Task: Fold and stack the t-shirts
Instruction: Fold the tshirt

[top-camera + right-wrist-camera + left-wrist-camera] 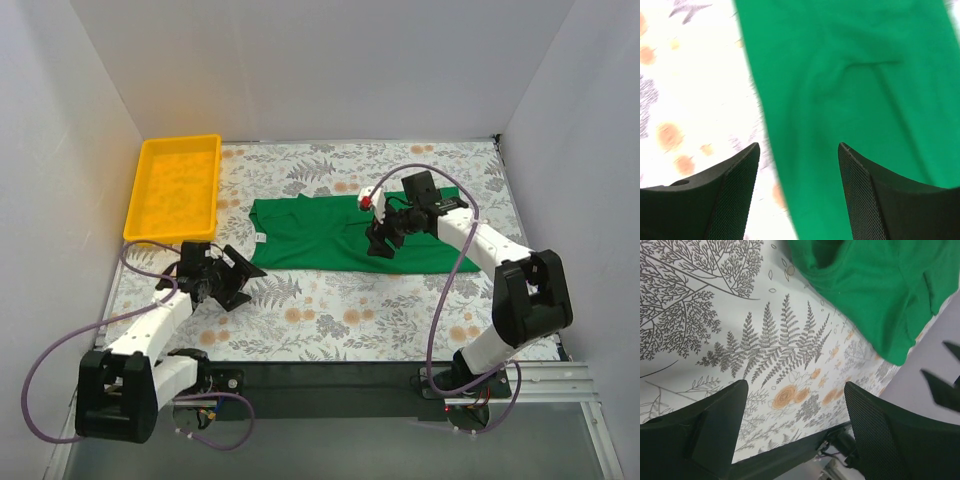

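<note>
— So, where is the shirt [340, 235] lying?

— Flat on the flowered tablecloth [330, 320], right of the middle, already doubled into a long green band with its neck end toward the left. It is close beside the yellow tray [135, 215] in the far left corner.

— And the two tools?

— The right gripper [385, 240] hangs over the band's near edge with its jaws spread and nothing between them. The left gripper [235, 280] is spread too and holds nothing. It sits over bare cloth, just beside the neck end.

— What could go wrong from here?

— I think the right one could close on the top layer alone. Lifting would then peel the fold open instead of carrying the whole thickness. With the left one off the fabric, a pull from one side might also drag or skew the band, so the next fold lands crooked. Soft cotton slips and bunches easily.

— Any writing to read?

— None that I can make out. There is a small pale tag [262, 237] at the neck, too tiny to read, and the front is plain.
</note>
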